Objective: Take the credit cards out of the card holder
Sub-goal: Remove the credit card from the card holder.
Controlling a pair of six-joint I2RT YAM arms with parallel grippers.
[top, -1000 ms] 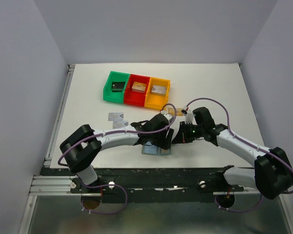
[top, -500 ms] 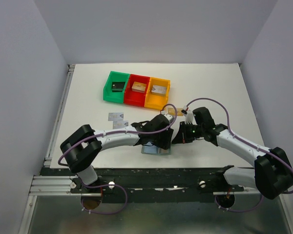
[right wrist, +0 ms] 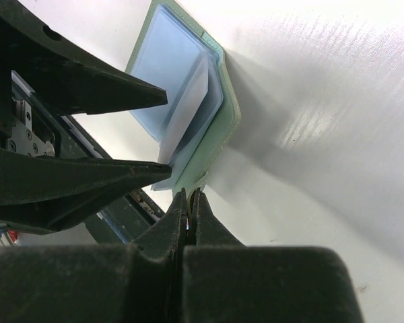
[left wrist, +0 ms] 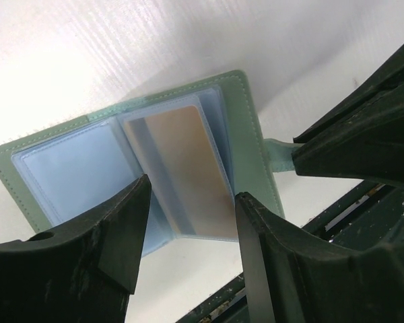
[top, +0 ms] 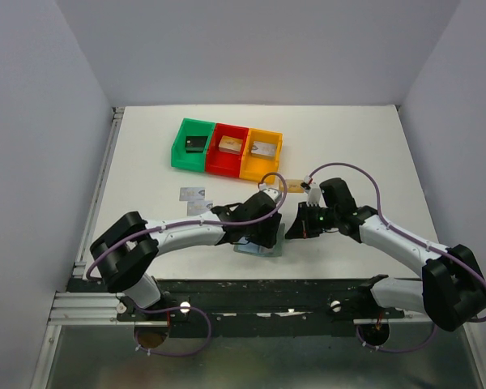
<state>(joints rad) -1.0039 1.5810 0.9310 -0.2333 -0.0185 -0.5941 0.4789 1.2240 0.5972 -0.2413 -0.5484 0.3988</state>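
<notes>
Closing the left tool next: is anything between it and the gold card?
Only its own pale pocket in the card holder. The left tool is open, a finger each side of the gold card; the right tool pinches the side tab, off to one side.

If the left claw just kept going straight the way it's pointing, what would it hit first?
Probably the card holder, which lies open straight ahead. The tan-gold card in its pocket sits right between the open fingers of the left gripper. Depth is hard to judge, so how close it is remains unclear.
</notes>
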